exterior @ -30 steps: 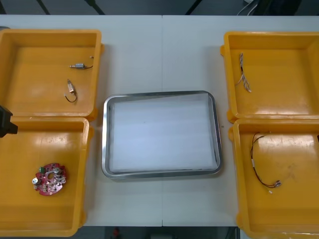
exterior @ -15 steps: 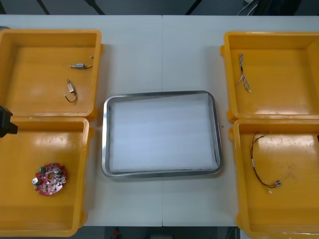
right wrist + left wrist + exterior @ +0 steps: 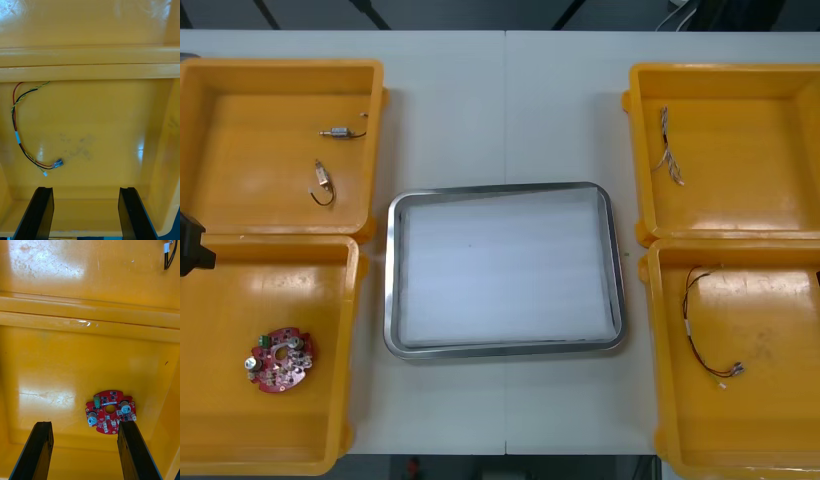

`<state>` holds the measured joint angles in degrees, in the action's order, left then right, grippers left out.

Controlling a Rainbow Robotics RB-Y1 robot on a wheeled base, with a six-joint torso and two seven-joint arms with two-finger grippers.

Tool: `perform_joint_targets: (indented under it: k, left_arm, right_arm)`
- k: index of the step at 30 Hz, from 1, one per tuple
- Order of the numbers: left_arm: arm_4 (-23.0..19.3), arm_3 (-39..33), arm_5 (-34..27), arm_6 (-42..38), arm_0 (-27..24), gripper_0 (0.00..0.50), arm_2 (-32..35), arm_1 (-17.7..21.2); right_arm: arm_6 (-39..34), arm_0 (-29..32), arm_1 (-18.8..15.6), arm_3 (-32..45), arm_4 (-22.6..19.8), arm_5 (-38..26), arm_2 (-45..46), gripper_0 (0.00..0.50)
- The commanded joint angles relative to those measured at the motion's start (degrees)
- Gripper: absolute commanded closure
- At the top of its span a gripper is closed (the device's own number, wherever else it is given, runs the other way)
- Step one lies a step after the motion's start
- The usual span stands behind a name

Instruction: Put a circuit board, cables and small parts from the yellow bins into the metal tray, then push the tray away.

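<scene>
A round red circuit board (image 3: 277, 360) lies in the near left yellow bin (image 3: 220, 300). In the left wrist view my left gripper (image 3: 85, 425) hangs open above that bin, and the circuit board (image 3: 110, 416) sits just beyond the tip of one finger (image 3: 135, 450). My right gripper (image 3: 85, 191) is open over the near right yellow bin (image 3: 770, 300), with nothing between its fingers. The red and yellow cable (image 3: 22, 142) lies on the bin floor beyond one finger (image 3: 39, 212). The metal tray (image 3: 500, 188), white inside, stands between the bins.
The far left bin (image 3: 240, 150) holds two small metal parts (image 3: 337, 132), one with a black cable (image 3: 323, 184). A twisted cable (image 3: 668, 160) lies in the far right bin (image 3: 740, 150). A black part of my left arm (image 3: 190, 245) shows at the table's left edge.
</scene>
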<state>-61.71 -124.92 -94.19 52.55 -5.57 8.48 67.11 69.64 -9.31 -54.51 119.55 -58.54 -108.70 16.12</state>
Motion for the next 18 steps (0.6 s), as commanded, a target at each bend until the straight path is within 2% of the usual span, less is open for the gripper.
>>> perform_joint_targets:
  k: [1, 18]
  left_arm:
    - [-0.34, -1.2, -0.47, 1.24, 1.0, 0.0, 1.19, 2.41]
    - [-0.34, -1.2, -0.47, 1.24, 1.0, 0.0, 1.19, 2.41]
  right_arm:
    - [-0.04, 0.7, 0.46, 1.39, 0.44, -0.19, 1.63, 0.0]
    - [-0.04, 0.7, 0.46, 1.39, 0.44, -0.19, 1.63, 0.0]
